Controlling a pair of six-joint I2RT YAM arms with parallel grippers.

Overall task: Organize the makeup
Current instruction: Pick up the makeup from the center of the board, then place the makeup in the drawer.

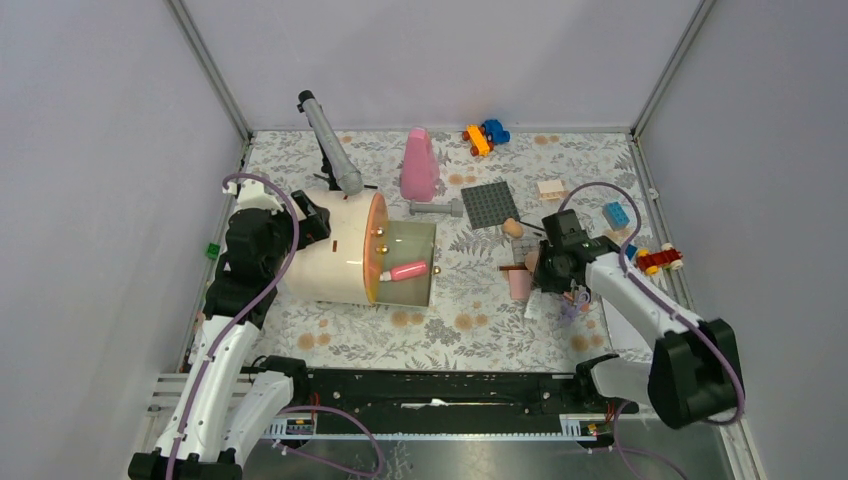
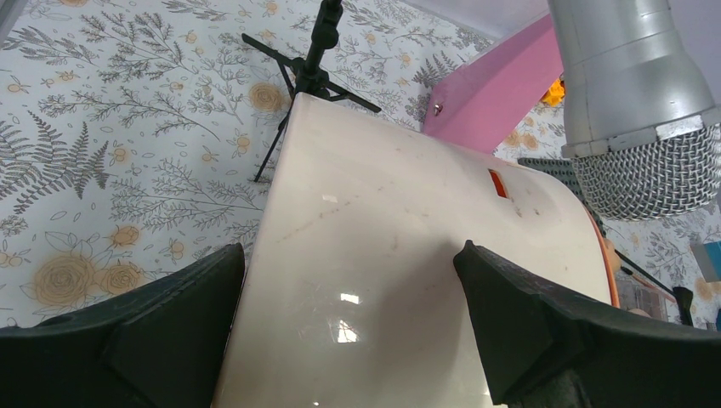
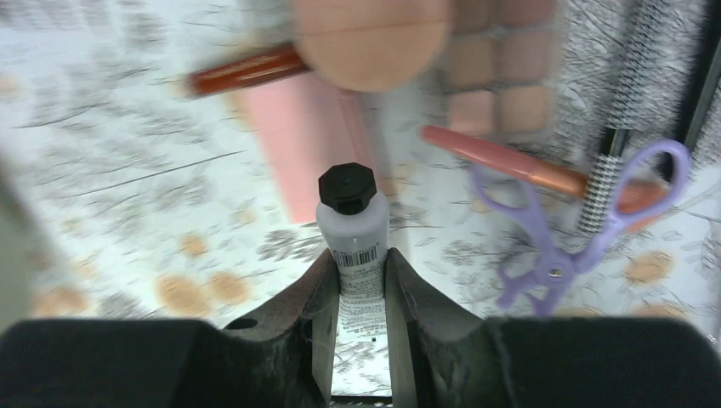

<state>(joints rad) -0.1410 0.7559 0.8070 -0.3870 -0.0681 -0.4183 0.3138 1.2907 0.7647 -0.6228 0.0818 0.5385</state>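
Note:
In the right wrist view my right gripper (image 3: 357, 265) is shut on a small pale tube (image 3: 354, 228) with a black cap, both jaws pressing its printed sides. Beyond it lie a pink square compact (image 3: 293, 144), a peach sponge (image 3: 370, 38), a red-brown brush (image 3: 246, 70) and an orange pencil (image 3: 510, 166). From above, this gripper (image 1: 540, 272) sits beside the compact (image 1: 519, 284). A pink tube (image 1: 408, 270) lies inside the cream round case (image 1: 325, 262), which stands upright with a drawer pulled out. My left gripper (image 2: 349, 255) stands open astride the case's cream wall (image 2: 374, 212).
A purple eyelash curler (image 3: 553, 246) and a mascara wand (image 3: 608, 170) lie right of the tube. Further back are a grey studded plate (image 1: 490, 204), a tall pink cone bottle (image 1: 419, 165), a microphone on a stand (image 1: 330, 145), and toy bricks (image 1: 616, 214) and cars (image 1: 485, 137).

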